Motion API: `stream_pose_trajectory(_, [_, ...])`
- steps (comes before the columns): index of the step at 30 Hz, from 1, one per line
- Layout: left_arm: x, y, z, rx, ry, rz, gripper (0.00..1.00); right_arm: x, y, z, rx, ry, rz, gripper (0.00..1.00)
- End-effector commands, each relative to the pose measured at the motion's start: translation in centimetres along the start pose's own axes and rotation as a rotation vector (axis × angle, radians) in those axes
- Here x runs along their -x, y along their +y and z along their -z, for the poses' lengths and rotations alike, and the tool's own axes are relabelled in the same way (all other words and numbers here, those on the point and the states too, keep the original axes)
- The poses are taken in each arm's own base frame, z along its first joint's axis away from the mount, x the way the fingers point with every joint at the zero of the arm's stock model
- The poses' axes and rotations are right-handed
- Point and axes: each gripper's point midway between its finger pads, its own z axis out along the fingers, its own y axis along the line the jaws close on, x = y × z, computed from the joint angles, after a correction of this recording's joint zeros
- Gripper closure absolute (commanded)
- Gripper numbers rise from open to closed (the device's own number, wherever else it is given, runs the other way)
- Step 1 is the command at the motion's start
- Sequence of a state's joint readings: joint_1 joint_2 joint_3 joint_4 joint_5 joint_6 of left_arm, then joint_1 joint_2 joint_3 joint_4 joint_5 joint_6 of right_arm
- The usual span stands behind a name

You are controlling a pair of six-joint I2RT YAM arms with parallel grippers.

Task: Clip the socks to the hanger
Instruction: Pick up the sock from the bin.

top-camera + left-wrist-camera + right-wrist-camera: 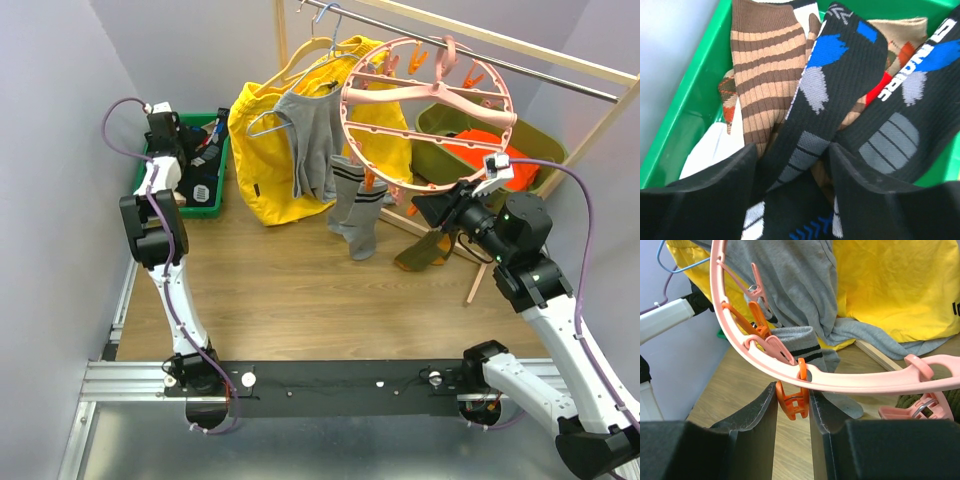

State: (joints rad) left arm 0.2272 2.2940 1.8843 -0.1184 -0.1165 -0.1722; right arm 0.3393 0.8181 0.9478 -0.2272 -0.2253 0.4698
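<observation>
1. Worktop (300, 290): wood, running from the arm bases to the rack.
2. Olive sock (422, 250): orange toe, just below your right hand. You cannot tell what holds it up.
3. Right hand (792, 390): narrow, pinching an orange clip (792, 409) under the hanger's rim. Both fingers touch the clip's sides.
4. Grey sock (352, 205): hangs at the ring's lower-left rim, just beyond the pinched clip.
5. Hanger (865, 382): a pink ring, hooked on the rail, right of centre in your top view.
6. Left hand (790, 150): wide, down in the green bin (685, 115) at far left. Its fingers stand either side of a black sock (835, 85) with blue and grey patches.
7. Striped sock (760, 75): brown and tan, touching the black sock's left edge in the same bin.
8. Yellow jacket (265, 150) and grey shirt (305, 130): on the rail behind the ring.
</observation>
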Motion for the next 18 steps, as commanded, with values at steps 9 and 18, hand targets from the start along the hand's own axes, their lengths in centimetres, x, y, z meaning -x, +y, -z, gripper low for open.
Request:
stream_pose_trajectory(9, [0.5,0.0,1.6,-0.048,0.032,-0.029,1.00,-0.4,-0.1,0.4,-0.010,0.029,0.004,0.99])
stream_pose_trajectory(18, [6.2,1.4,8.8,0.003,-0.095,-0.083,1.00,0.1,0.4,1.2,0.002,0.010,0.028,0.99])
